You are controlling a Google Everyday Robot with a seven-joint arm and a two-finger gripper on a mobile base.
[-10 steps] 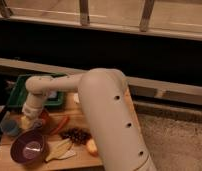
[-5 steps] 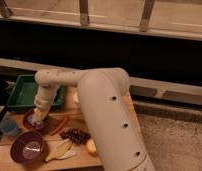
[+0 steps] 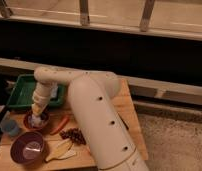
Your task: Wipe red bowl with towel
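gripper (image 3: pixel 39 113) is clamped shut on the small pale blue-grey cloth towel (image 3: pixel 38 120), pressed into the small round orange-red bowl (image 3: pixel 35 121) at 12 o'clock of the larger purple bowl (image 3: pixel 29 148). light downward pressure and circular strokes inside the rim are advised.

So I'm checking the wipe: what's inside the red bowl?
The pale towel fills the red bowl, with the gripper pressed down on it from above. The bowl's inside bottom is covered, so unseen.
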